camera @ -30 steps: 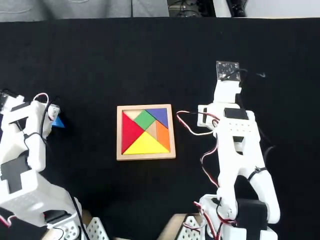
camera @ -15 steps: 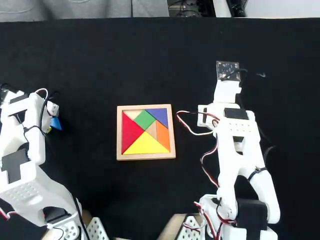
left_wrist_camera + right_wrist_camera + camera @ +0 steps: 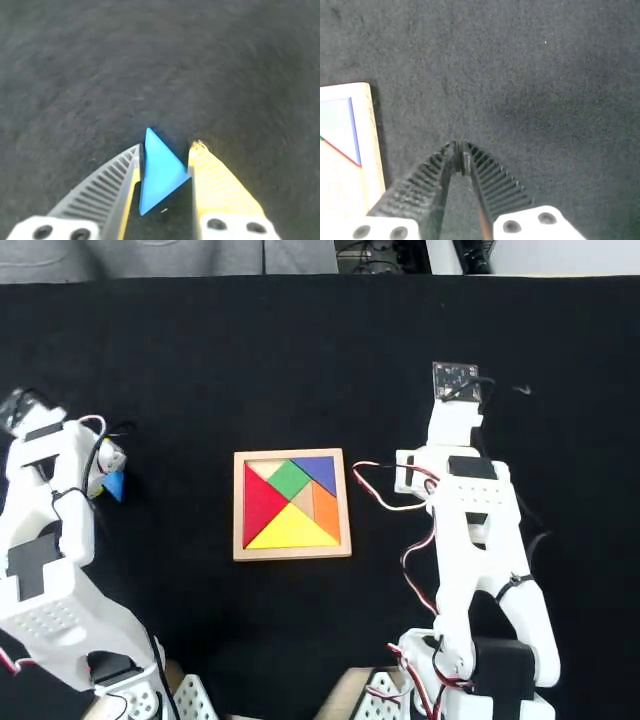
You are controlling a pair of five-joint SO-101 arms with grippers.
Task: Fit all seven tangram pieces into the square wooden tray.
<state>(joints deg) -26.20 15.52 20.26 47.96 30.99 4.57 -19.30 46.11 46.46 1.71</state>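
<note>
Black cloth table under my rig: the left gripper pinches the small blue triangle at nine o'clock of the square wooden tray, gripped, I judge, for carrying across, while the right gripper, pressed together, waits near two o'clock.

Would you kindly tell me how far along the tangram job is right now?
Done: five coloured pieces sit in the wooden tray. In hand: the left gripper is shut on a blue triangle, out on the black cloth away from the tray. Left: two tan triangular spots in the tray look unfilled, so this triangle and probably one more piece remain.
</note>
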